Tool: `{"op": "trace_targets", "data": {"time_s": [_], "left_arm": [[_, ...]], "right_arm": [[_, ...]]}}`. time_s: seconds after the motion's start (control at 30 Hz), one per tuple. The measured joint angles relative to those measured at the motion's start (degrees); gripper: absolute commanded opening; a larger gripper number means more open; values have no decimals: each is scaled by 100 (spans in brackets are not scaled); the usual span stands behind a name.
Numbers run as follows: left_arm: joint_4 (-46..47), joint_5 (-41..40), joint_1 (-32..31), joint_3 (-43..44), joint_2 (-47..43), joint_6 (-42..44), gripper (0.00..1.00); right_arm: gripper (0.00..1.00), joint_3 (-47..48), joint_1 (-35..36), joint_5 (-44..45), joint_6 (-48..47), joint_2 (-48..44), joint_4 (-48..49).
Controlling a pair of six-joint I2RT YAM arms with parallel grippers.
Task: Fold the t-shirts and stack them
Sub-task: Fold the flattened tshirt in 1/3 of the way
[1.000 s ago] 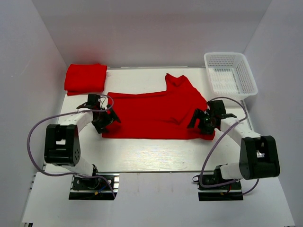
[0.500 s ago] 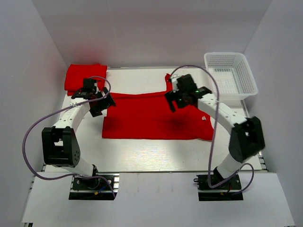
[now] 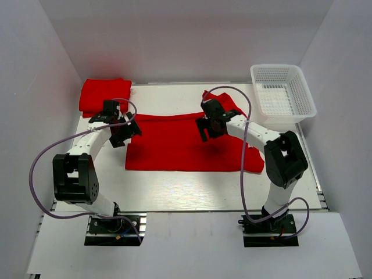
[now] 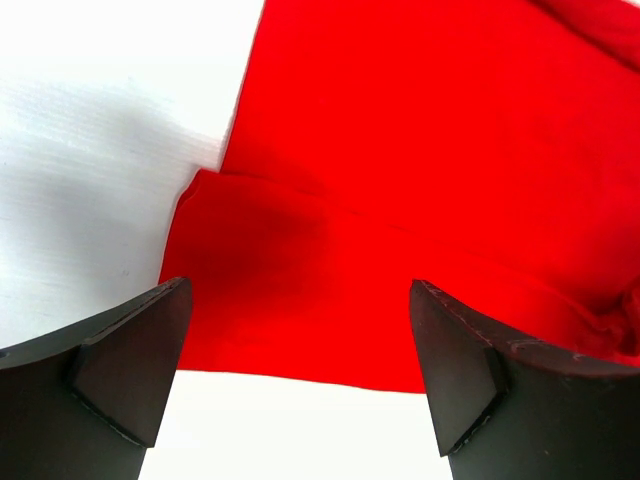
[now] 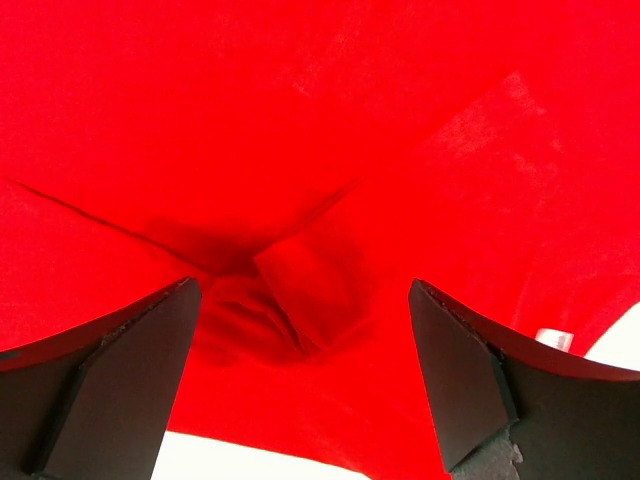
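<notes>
A red t-shirt [image 3: 186,145] lies partly folded across the middle of the table. A folded red t-shirt [image 3: 104,96] lies at the back left corner. My left gripper [image 3: 127,132] is open and empty over the shirt's left edge; its wrist view shows the folded left edge of the cloth [image 4: 330,290] between the fingers. My right gripper [image 3: 210,125] is open and empty above the upper middle of the shirt; its wrist view shows a bunched crease in the cloth [image 5: 290,300] below the jaws.
A white mesh basket [image 3: 282,99] stands at the back right. White walls enclose the table on three sides. Bare white table [image 3: 192,189] lies in front of the shirt.
My right gripper has moved from the shirt's right front corner up and left to its upper middle. My left gripper has moved back along the shirt's left edge.
</notes>
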Motion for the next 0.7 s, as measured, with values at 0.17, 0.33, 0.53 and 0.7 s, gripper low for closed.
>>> {"op": "trace_targets", "data": {"time_s": [0.17,0.33,0.53,0.7], "left_arm": [[-13,-35,0,-179,2,17,100],[-37,-111,0,-254,2,24,100],[-44,-136,0,-415,-2,33,100],[-83,-138,0,-494,-7,17,100]], "right_arm": [[90,0,46,107,304,240,-4],[90,0,50,343,592,459,-57],[90,-24,48,487,828,706,-181],[90,-39,48,590,957,723,-295]]}}
